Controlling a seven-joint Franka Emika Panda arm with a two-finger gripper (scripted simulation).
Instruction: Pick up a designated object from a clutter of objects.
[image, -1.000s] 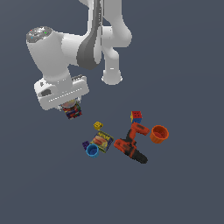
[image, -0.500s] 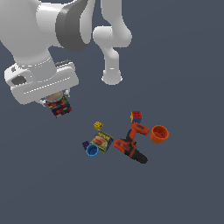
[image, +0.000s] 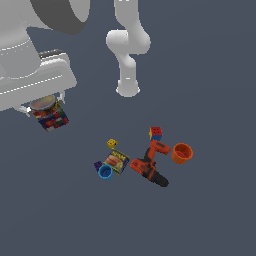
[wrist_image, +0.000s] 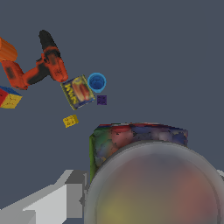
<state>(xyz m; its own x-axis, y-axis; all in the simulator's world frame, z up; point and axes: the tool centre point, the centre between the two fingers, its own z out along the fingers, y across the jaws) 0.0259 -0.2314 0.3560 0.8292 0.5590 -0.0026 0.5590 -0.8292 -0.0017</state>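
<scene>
The designated object, a small can (image: 50, 115) with a grey metal top and a red, blue and yellow patchwork label, hangs in the air at the exterior view's left. My gripper (image: 46, 107) is shut on it, its fingers mostly hidden under the white hand. In the wrist view the can (wrist_image: 135, 138) fills the lower part, its blurred top very close, with one grey finger (wrist_image: 65, 202) beside it. The clutter of objects lies far below and apart from the can.
On the floor lie an orange-black drill (image: 150, 166), an orange cup (image: 181, 153), a blue cup (image: 105, 172), a flat tin (image: 116, 161), a yellow die (image: 112, 143), a coloured cube (image: 156, 133) and a small purple cube (image: 98, 165). The arm's base (image: 128, 87) stands behind them.
The gripper has carried the can further from the clutter, toward the exterior view's left and nearer the camera. The items on the floor have not moved.
</scene>
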